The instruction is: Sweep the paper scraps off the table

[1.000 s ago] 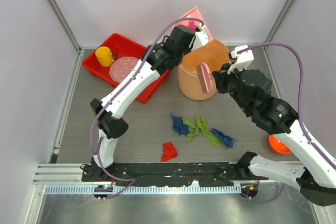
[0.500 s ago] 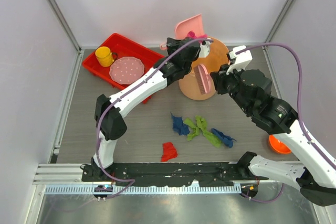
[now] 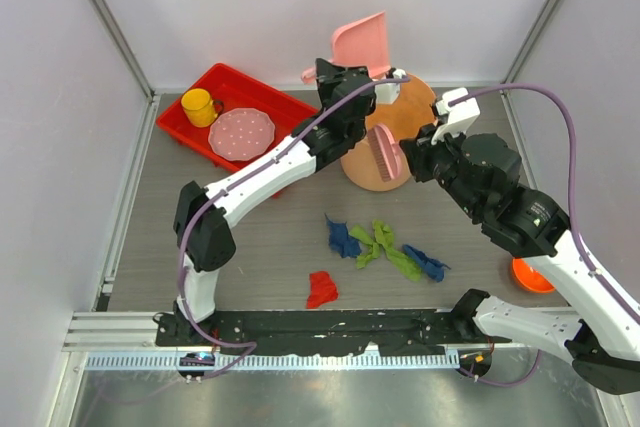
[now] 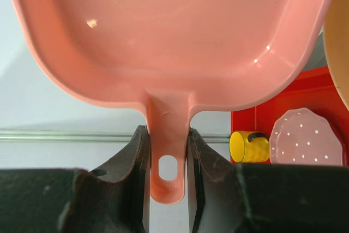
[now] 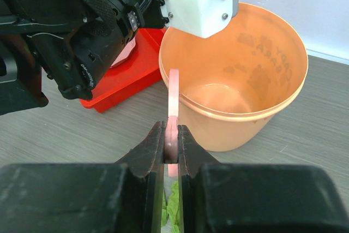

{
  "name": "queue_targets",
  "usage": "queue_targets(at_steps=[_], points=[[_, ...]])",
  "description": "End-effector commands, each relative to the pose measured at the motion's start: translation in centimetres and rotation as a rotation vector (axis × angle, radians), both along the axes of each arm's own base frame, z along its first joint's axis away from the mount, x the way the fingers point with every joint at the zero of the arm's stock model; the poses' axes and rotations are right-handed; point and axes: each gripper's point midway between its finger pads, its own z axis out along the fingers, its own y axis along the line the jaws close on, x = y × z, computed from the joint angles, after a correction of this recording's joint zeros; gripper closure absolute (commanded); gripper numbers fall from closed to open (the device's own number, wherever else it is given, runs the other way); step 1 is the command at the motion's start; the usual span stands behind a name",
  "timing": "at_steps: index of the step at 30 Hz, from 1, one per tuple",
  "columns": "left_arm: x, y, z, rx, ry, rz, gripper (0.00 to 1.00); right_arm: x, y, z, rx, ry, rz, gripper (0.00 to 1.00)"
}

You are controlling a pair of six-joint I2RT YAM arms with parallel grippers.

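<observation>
Paper scraps lie on the table (image 3: 250, 237): a red one (image 3: 321, 289), a blue one (image 3: 342, 239), green ones (image 3: 380, 245) and another blue one (image 3: 431, 266). My left gripper (image 3: 352, 75) is shut on the handle of the pink dustpan (image 3: 361, 44), held up above the orange bucket (image 3: 395, 112); the pan fills the left wrist view (image 4: 169, 36). My right gripper (image 3: 412, 155) is shut on the pink brush (image 3: 387, 152), held on edge at the bucket's near rim (image 5: 173, 105). A green scrap (image 5: 173, 208) shows below the right fingers.
A red tray (image 3: 205, 137) at the back left holds a yellow cup (image 3: 199, 106) and a dotted pink plate (image 3: 242, 132). An orange disc (image 3: 530, 275) lies at the right under my right arm. Walls close in on three sides.
My left gripper has turned the dustpan, but hardly shifted from its place by the bucket's far rim. The right gripper with the brush has hardly moved.
</observation>
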Motion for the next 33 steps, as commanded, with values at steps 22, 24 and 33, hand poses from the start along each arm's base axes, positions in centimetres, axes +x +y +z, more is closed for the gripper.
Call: queue_targets(at_steps=[22,24,33], points=[[-14.2,13.2,-5.9,-0.5,0.691,-0.009,1.0,-13.0,13.3,-7.1,0.001,0.201,1.15,0.99],[-14.9,14.5,-7.7,-0.488,0.74,0.028,1.0,-16.5,13.8,-7.3,0.008,0.173,1.362,0.99],[-15.9,16.0,-11.2,-0.501,0.814,0.077,1.0,-16.7,15.0,-14.7,-0.167,0.36,1.397,0.99]])
